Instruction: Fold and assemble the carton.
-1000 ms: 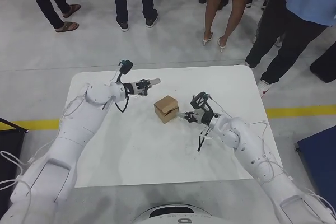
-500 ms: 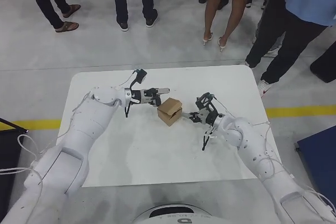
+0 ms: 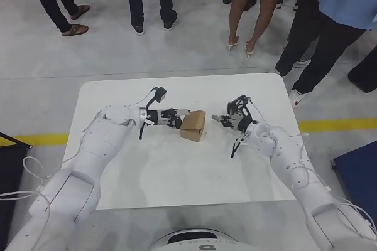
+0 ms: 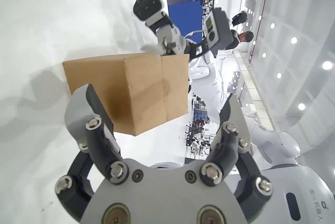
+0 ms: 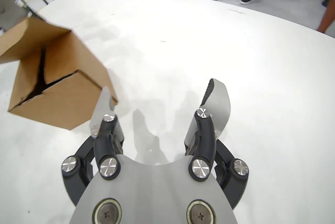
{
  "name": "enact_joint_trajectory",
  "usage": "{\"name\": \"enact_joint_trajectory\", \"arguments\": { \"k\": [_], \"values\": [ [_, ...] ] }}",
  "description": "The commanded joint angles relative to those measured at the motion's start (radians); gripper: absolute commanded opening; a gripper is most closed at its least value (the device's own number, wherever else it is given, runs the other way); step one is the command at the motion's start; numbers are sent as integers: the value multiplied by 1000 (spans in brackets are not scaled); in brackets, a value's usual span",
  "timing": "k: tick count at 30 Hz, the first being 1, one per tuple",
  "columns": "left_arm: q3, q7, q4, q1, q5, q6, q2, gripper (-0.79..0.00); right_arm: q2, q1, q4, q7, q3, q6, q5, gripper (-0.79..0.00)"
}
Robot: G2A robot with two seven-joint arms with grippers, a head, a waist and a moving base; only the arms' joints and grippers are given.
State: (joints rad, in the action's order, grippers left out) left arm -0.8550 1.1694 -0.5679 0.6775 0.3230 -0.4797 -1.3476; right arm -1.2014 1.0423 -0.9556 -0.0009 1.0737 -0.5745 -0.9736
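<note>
Contact on the carton's left side is what we think the coming move turns on. Nearest, at the left wrist, the left gripper (image 4: 159, 94) has its fingers spread wide. The carton (image 4: 141, 83) sits right ahead of them, with one dark pad (image 4: 99, 104) overlapping its near face. We cannot tell whether that pad actually touches.

From above, this gripper's tips lie at the carton's left side, so the left arm is clearly the nearer of the two. The carton rests on the white table (image 3: 176, 182), folded into a nearly cubical box, so we see no long axis worth aligning to. It looks a little tilted, though we cannot say if a corner is off the surface.

Beyond the carton, on its right side, the right gripper (image 5: 161, 89) is likewise spread and holds nothing. It sits just beside the carton's corner, with a small gap visible from above. The face turned toward that gripper shows flaps (image 5: 42, 78) meeting at dark, gaping seams. We judge the box nearly assembled, and that flapped end wants a press from the right while the left braces.
</note>
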Motion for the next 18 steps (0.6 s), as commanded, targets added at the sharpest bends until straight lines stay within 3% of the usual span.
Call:
{"name": "enact_joint_trajectory", "arguments": {
  "k": [1,4,7,12,18],
  "values": [
    [-5,-17,-14,10,-12,3,4,0,12,17,-26,-16,42,-117,60,-240],
    [-17,-40,-36,27,-14,0,10,0,34,51,-92,26,82,-318,124,-348],
    [-29,-69,-56,41,-10,-2,14,0,46,72,-158,104,94,-398,167,-326],
    [-40,-102,-83,61,-8,9,18,0,56,110,-281,185,93,-401,189,-305],
    [-40,-119,-105,76,-12,32,16,0,57,135,-381,254,69,-308,148,-274]
  ]
}}
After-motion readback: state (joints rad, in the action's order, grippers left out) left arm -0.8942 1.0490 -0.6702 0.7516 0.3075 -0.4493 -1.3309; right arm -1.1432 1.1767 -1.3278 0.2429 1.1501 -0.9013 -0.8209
